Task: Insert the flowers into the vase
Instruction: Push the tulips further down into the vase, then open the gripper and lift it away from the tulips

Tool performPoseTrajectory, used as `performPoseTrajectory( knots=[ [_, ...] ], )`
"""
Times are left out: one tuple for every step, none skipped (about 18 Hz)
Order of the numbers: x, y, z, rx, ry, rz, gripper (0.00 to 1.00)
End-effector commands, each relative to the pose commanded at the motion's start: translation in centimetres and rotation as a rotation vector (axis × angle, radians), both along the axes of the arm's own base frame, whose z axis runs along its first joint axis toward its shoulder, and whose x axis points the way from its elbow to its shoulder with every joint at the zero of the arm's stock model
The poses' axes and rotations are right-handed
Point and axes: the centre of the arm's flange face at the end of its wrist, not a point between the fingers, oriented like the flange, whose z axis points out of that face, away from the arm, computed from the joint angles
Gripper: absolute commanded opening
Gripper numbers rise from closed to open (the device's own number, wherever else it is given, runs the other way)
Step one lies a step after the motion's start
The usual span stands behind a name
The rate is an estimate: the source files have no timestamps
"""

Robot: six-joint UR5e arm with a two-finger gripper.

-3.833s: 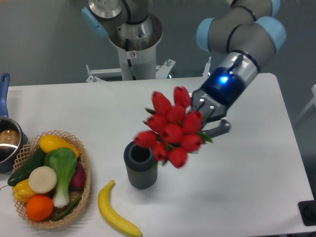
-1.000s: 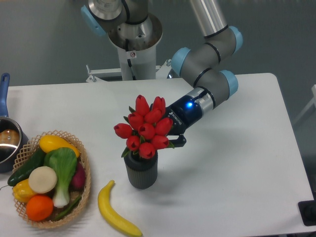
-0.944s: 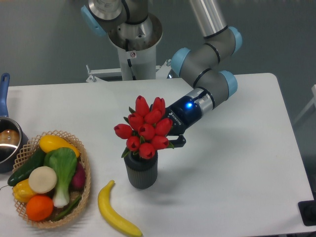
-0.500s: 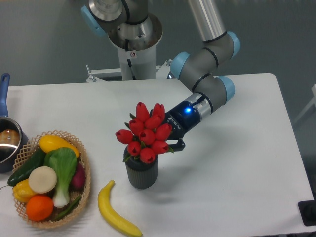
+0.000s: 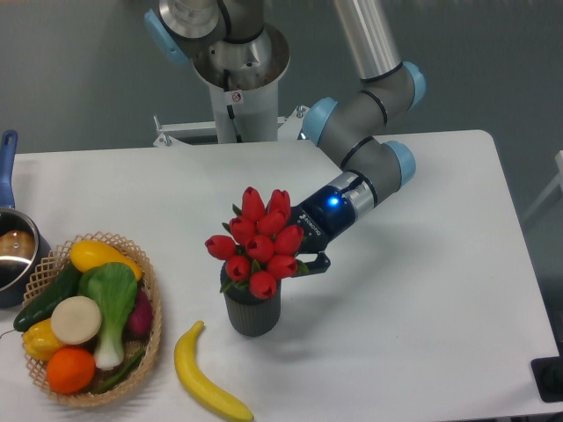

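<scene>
The flowers [image 5: 258,242], a tight bunch of red tulip buds with small green leaves, stand over the mouth of the vase [image 5: 252,310], a short dark grey ribbed cylinder near the middle of the table. Their stems are hidden, seemingly down inside the vase. My gripper [image 5: 301,255] reaches in from the right and sits right behind the bunch, opening to let go of the flowers. Its fingers are mostly hidden by the buds; one dark finger shows just right of the lowest buds.
A woven basket [image 5: 151,299] of vegetables and fruit stands at the front left. A yellow banana [image 5: 204,376] lies in front of the vase. A pot [image 5: 10,251] with a blue handle is at the left edge. The robot base [image 5: 236,61] stands at the back.
The gripper carried the flowers from the vase's upper right to over its mouth, then lowered them. In the last second the bunch hardly moved, its stems already in the vase.
</scene>
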Motion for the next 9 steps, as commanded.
performPoseTrajectory(
  knots=[
    [-0.24, -0.16, 0.06, 0.002, 0.004, 0.005, 0.73],
    [-0.37, -0.29, 0.06, 0.002, 0.004, 0.008, 0.73],
    [-0.38, -0.29, 0.06, 0.002, 0.004, 0.008, 0.77],
    [-0.46, -0.44, 0.07, 0.001, 0.003, 0.011, 0.79],
    [-0.52, -0.50, 0.08, 0.002, 0.004, 0.013, 0.80],
    [-0.48, -0.52, 0.03, 0.002, 0.004, 0.013, 0.80],
    [-0.44, -0.54, -0.02, 0.001, 0.003, 0.013, 0.80],
    [-0.49, -0.60, 0.06, 0.002, 0.004, 0.014, 0.80],
    [-0.58, -0.74, -0.01, 0.000, 0.005, 0.017, 0.88]
  ],
)
